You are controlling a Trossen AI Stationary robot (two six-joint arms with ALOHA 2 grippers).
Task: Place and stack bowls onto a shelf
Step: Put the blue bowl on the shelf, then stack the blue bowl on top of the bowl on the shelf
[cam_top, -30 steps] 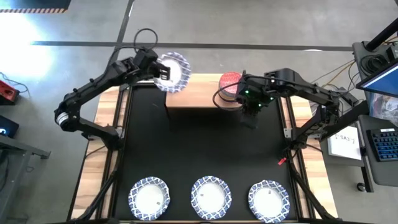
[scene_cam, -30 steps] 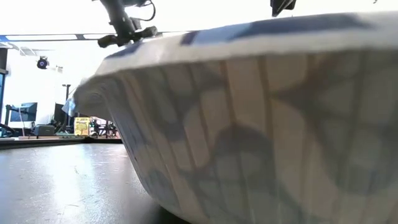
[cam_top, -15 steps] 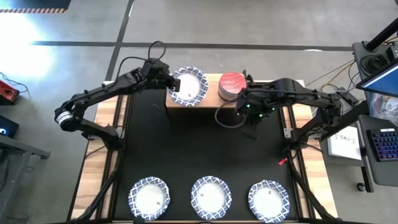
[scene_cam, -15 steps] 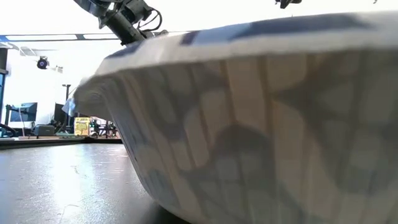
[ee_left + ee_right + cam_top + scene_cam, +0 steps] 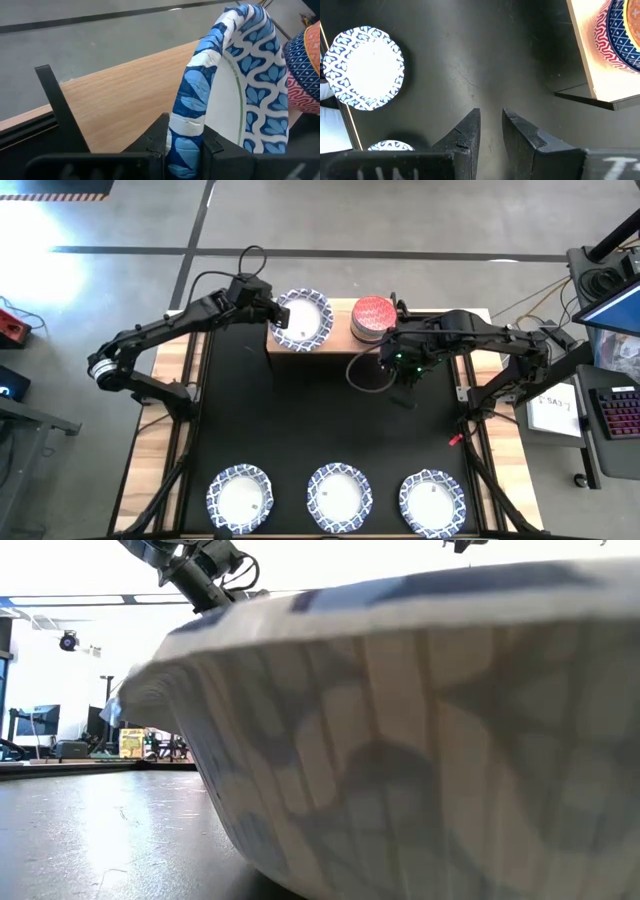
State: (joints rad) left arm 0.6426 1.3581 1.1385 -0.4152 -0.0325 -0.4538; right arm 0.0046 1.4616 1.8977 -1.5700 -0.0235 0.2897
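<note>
A wide white bowl with a blue-patterned rim [image 5: 305, 318] sits over the left half of the light-wood shelf [image 5: 330, 346], held by my left gripper [image 5: 274, 315], which is shut on it. A small red-patterned bowl [image 5: 372, 318] stands on the shelf's right half, close beside the white one. Whether other bowls lie under it cannot be seen. My right gripper [image 5: 403, 368] hovers over the black mat just in front of the shelf, narrowly open and holding nothing. Three more white blue-rimmed bowls [image 5: 339, 496] stand in a row along the mat's near edge. My left gripper pinches the bowl's rim [image 5: 189, 112] on the side toward the table's left between its two fingers [image 5: 159, 131], one inside the bowl and one outside. It comes in from the left, slanting down. The bowl lies over the shelf board [image 5: 115, 95]. I cannot tell whether its base rests there.
The middle bowl of the near row [image 5: 420, 730] fills most of the low view. Free black mat [image 5: 470, 60] lies between the shelf and the near row. The shelf's near edge [image 5: 585, 75] is beside my right gripper. Cables and a keyboard lie off the table's right side.
My left gripper carried the white bowl from beyond the shelf's far left corner toward the right and the near edge, over the shelf's left half, and levelled it, then held still. My right gripper drew back from the red bowl toward the near edge.
</note>
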